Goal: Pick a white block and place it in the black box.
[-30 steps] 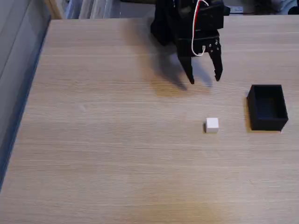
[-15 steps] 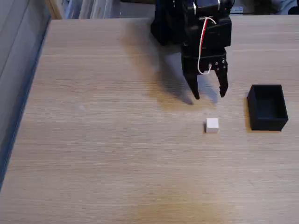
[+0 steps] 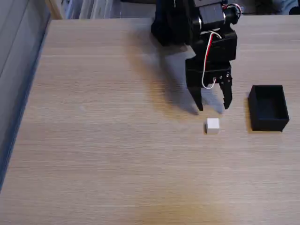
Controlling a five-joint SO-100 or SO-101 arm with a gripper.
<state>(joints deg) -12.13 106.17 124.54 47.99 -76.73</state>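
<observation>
Legible markings: I can read none on the arm, the block, the box or the table from here.

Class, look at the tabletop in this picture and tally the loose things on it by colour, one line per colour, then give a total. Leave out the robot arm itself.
White: 1, the white block, lying on the wooden table just below the open end effector.
Black: 1, the black box, open-topped, to the right of the block in the fixed view.
Total: 2
</observation>
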